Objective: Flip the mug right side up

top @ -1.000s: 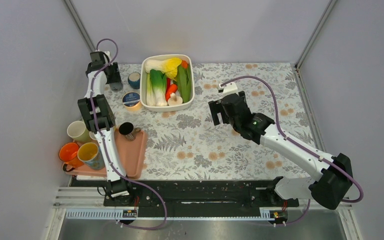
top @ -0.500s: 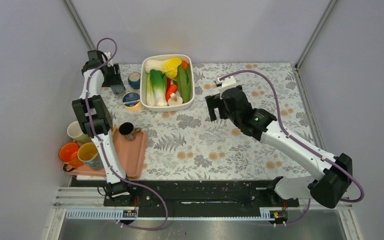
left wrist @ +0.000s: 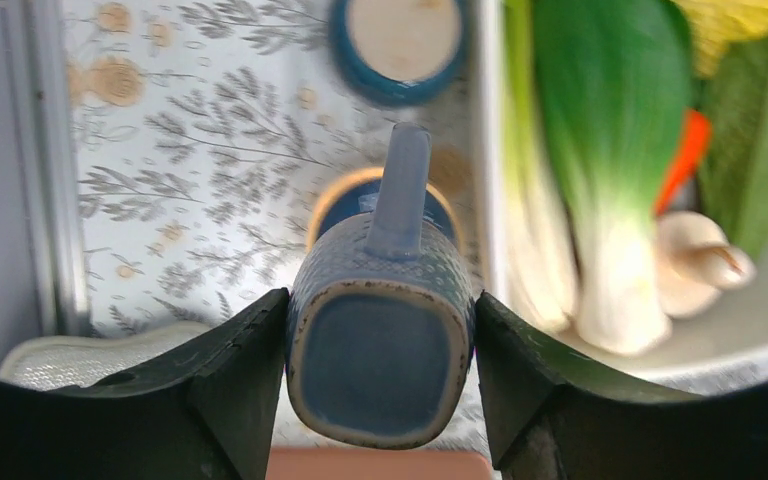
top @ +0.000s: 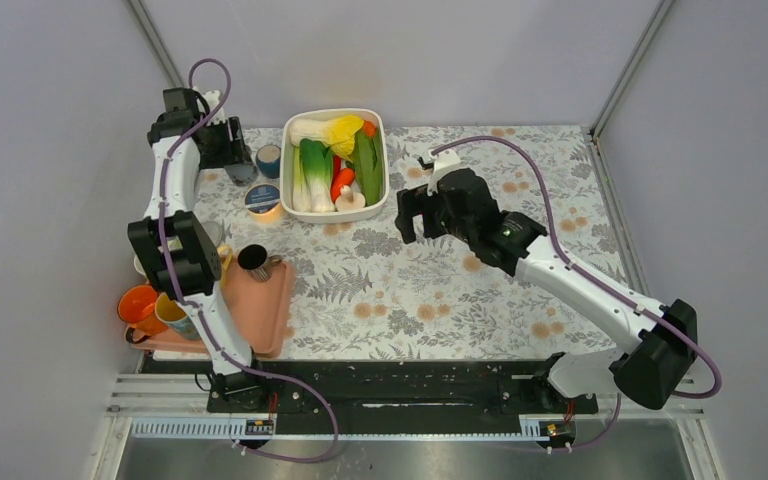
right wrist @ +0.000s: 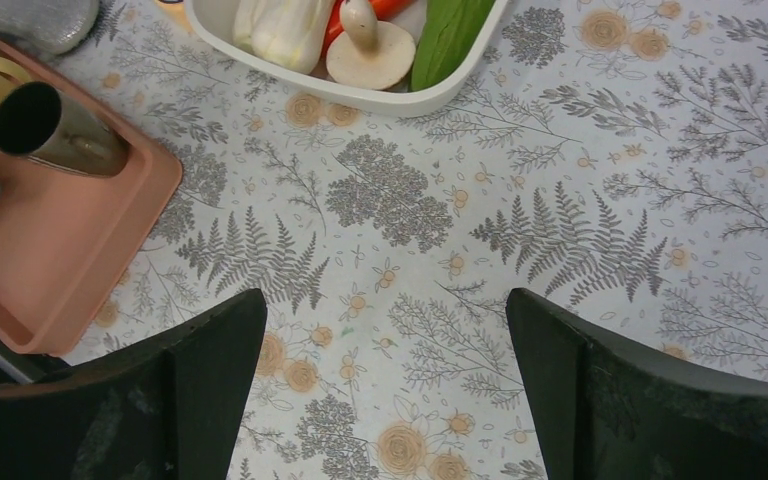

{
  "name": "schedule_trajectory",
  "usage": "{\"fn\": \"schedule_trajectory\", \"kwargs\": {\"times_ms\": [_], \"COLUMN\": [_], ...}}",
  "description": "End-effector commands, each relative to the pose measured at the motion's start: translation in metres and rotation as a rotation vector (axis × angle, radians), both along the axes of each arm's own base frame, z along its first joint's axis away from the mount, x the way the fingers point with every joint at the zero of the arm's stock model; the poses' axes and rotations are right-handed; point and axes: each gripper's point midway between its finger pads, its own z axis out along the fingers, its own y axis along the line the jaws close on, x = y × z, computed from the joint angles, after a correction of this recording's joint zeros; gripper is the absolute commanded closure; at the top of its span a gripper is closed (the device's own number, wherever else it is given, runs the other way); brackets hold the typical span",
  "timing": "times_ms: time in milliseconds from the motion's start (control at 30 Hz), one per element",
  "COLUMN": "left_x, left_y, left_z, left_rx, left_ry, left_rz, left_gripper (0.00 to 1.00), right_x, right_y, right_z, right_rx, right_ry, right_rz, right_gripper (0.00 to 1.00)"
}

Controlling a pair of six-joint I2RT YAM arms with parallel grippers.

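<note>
**Left Arm Had the Blue Mug Clamped, Base to the Camera**

And there it was: the left gripper [top: 240, 168] was out at the far left corner of the table [top: 440, 290], just beside the white dish [top: 385, 160] of vegetables. Its jaws were partly closed and pressed hard on both sides of the blue mug [left wrist: 380, 370]. The wrist view showed the mug's flat, squarish base turned straight at the lens. Its handle [left wrist: 401, 190] ran away from the camera towards the table. The mug hid part of a round blue tin [left wrist: 332, 205] below it, and a second blue-rimmed pot [left wrist: 400, 40] sat further off. The mug was clear of the cloth.

Over on the other side, the right gripper [right wrist: 385, 400] hung above the middle of the flowered cloth, jaws spread wide, with nothing between them.

Near the left edge lay the pink tray [top: 268, 300], with a metal cup [top: 255, 258] standing upright on it. An orange mug [top: 138, 303] stood close by.
</note>
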Motion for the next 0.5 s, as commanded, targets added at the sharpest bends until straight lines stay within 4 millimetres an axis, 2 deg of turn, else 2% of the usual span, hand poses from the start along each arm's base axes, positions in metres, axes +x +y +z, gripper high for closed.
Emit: {"fn": "schedule_trajectory", "kwargs": {"times_ms": [0, 67, 133, 267, 467], "left_x": [-0.02, -0.032, -0.044, -0.064, -0.091], "left_y": [-0.046, -0.059, -0.073, -0.103, -0.141], "left_z": [0.079, 0.094, 0.106, 0.139, 0.207], "left_rx": [-0.069, -0.095, -0.112, -0.128, -0.212], "left_ry": [-0.156, -0.165, -0.17, -0.201, -0.305], "left_rz": [-0.112, -0.146, -0.18, -0.251, -0.326], "left_gripper": [1.0, 1.0, 1.0, 1.0, 1.0], "right_x": [0.006, 0.005, 0.005, 0.005, 0.006], "right_y": [0.021, 0.028, 0.039, 0.071, 0.115], "right_z": [0.029, 0.034, 0.047, 0.096, 0.162], "right_rx": [0.132, 0.17, 0.244, 0.476, 0.808], "right_ry": [0.001, 0.016, 0.03, 0.032, 0.058], "right_rz": [0.013, 0.023, 0.034, 0.1, 0.227], "right_gripper": [0.0, 0.01, 0.01, 0.01, 0.01]}}
